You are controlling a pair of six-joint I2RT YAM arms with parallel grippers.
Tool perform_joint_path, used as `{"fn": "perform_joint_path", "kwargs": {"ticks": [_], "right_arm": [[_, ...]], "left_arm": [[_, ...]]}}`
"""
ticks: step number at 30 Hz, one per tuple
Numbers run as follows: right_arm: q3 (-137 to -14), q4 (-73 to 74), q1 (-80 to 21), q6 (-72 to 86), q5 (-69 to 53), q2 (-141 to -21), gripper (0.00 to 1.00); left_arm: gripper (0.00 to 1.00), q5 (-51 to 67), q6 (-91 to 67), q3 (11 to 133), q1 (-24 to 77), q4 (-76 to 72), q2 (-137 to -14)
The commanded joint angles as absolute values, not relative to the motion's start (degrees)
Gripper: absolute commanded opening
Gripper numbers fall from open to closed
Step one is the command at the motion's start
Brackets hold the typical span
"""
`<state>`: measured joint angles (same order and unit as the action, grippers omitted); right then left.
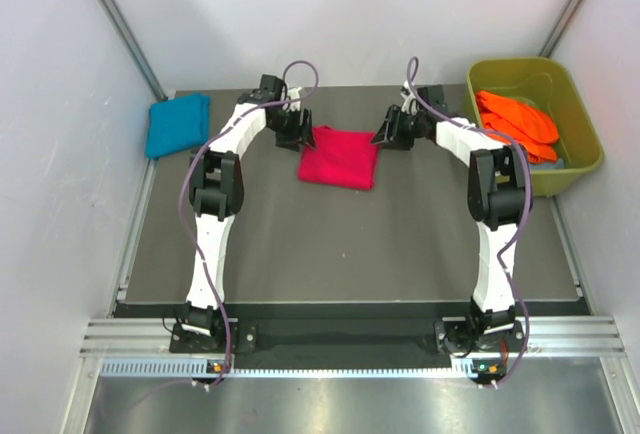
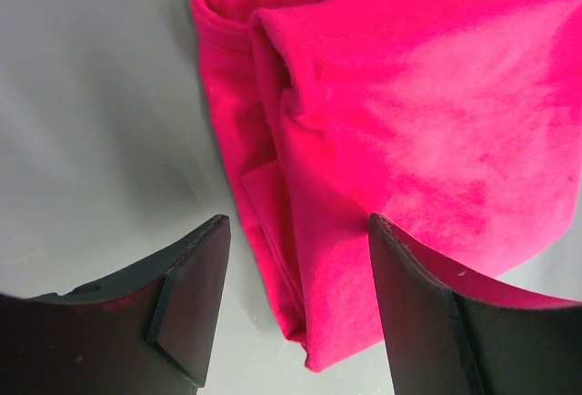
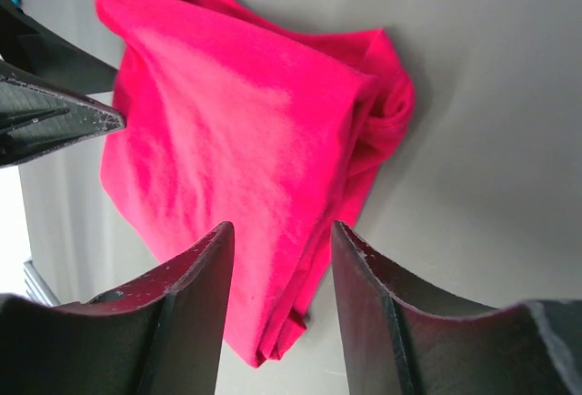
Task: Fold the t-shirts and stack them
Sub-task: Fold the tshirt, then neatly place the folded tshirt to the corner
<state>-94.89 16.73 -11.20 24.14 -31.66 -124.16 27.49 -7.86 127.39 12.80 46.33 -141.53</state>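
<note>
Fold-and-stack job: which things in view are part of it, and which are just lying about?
Part of the job:
- pink t-shirt, folded, mid-table between the two arms
- teal t-shirt, folded, far left
- orange t-shirts, heaped in the tub

Just lying about:
- green tub, only holds the orange ones
- dark table

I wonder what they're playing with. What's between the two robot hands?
The folded crimson-pink t-shirt lies between the left gripper and the right gripper; the top camera shows it best.
</note>
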Motion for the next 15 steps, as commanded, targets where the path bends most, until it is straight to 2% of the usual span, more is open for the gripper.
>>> {"fn": "perform_joint_path", "kwargs": {"ticks": [1, 15], "right_arm": [[-97.12, 15.38, -11.78, 24.61, -33.22, -124.98, 0.47], [-97.47, 10.37, -15.64, 30.76, -39.37, -125.86, 0.45]], "left_arm": [[0.68, 28.74, -8.26, 129.29, 12.83, 45.44, -142.38], [0.71, 33.31, -10.46, 129.81, 12.13, 44.47, -146.69]]}}
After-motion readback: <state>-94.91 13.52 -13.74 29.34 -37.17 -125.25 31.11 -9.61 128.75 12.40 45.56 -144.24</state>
